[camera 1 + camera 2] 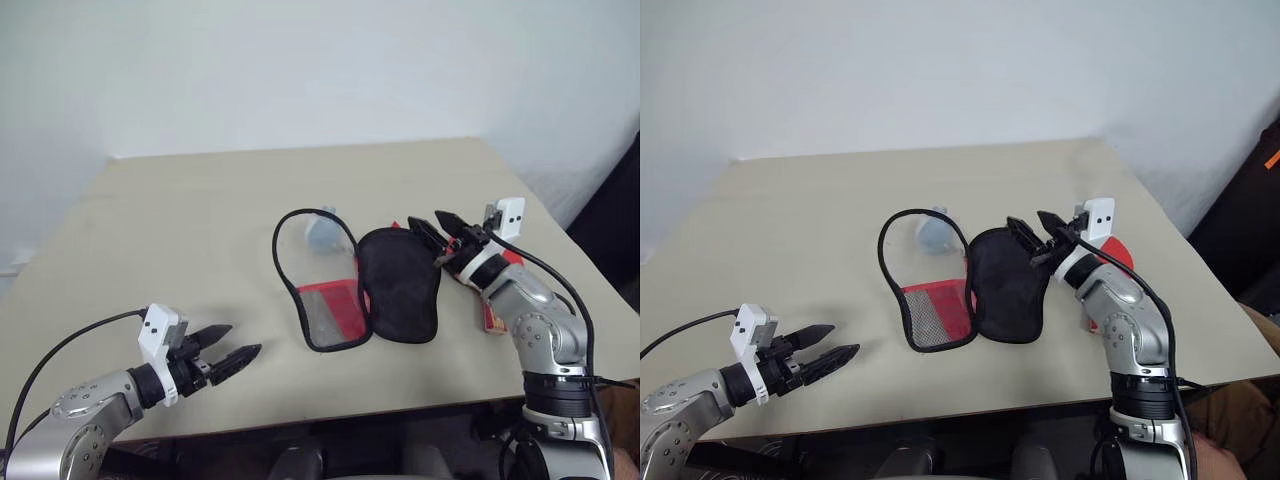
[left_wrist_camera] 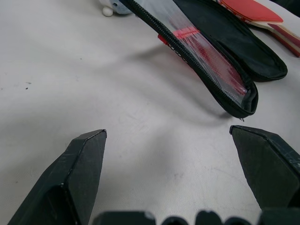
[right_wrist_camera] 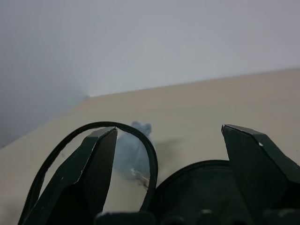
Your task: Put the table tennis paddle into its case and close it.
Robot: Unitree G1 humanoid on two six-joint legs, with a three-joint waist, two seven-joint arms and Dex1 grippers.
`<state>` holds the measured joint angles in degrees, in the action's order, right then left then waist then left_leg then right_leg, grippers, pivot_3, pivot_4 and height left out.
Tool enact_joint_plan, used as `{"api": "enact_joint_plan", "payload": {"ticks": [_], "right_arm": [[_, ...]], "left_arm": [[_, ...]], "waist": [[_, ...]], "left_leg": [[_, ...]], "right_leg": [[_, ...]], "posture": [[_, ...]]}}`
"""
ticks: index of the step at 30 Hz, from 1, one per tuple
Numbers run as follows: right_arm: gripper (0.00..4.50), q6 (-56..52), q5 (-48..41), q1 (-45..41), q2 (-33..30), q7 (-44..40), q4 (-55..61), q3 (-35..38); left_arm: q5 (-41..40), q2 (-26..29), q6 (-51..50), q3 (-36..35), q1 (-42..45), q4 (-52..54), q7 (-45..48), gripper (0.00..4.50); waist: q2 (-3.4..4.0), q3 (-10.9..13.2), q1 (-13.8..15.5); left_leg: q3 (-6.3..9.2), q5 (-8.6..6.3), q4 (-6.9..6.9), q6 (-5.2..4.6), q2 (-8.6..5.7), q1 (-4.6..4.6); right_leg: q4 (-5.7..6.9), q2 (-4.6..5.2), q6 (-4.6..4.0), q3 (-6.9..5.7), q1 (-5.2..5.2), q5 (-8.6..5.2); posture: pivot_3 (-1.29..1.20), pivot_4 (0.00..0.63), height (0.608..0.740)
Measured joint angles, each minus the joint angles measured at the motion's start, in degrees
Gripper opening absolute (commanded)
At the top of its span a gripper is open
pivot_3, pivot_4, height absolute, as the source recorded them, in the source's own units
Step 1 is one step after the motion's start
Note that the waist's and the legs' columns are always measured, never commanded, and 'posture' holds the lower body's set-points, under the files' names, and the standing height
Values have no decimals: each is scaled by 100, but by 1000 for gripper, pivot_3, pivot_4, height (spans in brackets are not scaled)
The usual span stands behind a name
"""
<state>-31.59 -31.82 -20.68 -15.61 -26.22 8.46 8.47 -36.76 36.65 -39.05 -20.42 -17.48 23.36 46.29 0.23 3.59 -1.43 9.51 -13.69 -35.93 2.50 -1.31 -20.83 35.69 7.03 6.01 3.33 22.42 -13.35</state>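
The case lies unzipped in the middle of the table. Its black half rests flat, and its other half, a clear window over a red panel, tilts up on the left side. The table tennis paddle lies to the right of the case, its red face and wooden handle mostly hidden behind my right arm. My right gripper hovers open and empty over the black half's far edge. My left gripper is open and empty near the table's front left, well short of the case.
A small grey-blue rounded blob sits just behind the raised clear flap. The beige table ends close behind my left gripper at the front, and its right edge runs near my right arm. A pale wall stands behind.
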Motion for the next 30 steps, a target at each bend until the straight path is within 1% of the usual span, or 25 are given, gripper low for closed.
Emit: {"api": "enact_joint_plan", "payload": {"ticks": [9, 13, 16, 20, 24, 30], "right_arm": [[3856, 167, 57, -141, 47, 149, -113, 30], [3856, 148, 56, -139, 92, 421, -151, 130], [3856, -32, 50, -87, 108, 783, -83, 234], [3856, -493, 44, 154, 53, 1384, 207, 483], [3856, -1083, 124, 522, -150, 1926, 653, 657], [3856, -2170, 93, 889, -177, 2502, 1161, 873]], "left_arm": [[62, 9, 99, 327, 533, -305, -1, 4500], [6, 135, 95, 326, 535, -296, 62, 4500], [-1, 283, 95, 329, 547, -296, 181, 4500], [-18, 353, 79, 433, 741, -301, 312, 4500], [8, 363, 99, 730, 951, -392, 512, 4500], [207, 393, 254, 1244, 1280, -620, 852, 4500]], "waist": [[-1, -1, -6], [1, 0, -5], [1, 0, 7], [1, 1, 19], [4, 1, 13], [3, 1, 2]], "left_leg": [[-1, -1, 1, 2, 2, 0], [-6, -2, 2, 2, 3, 0], [-8, -2, 0, 2, 4, 0], [-10, -2, 0, 2, 4, 0], [-22, -2, 2, 2, 6, 0], [-47, -4, 3, -2, 9, 2]], "right_leg": [[0, -4, 4, 2, 3, 4], [1, -6, 2, 8, 6, 5], [1, -6, -1, 9, 4, 3], [0, -6, -6, 11, 4, 0], [2, -7, -7, 21, 11, -1], [0, -9, -10, 44, 16, -2]], "posture": [[0, 0, 740], [0, 0, 740], [0, 0, 740], [0, 0, 740], [0, 0, 740], [0, 0, 740]]}}
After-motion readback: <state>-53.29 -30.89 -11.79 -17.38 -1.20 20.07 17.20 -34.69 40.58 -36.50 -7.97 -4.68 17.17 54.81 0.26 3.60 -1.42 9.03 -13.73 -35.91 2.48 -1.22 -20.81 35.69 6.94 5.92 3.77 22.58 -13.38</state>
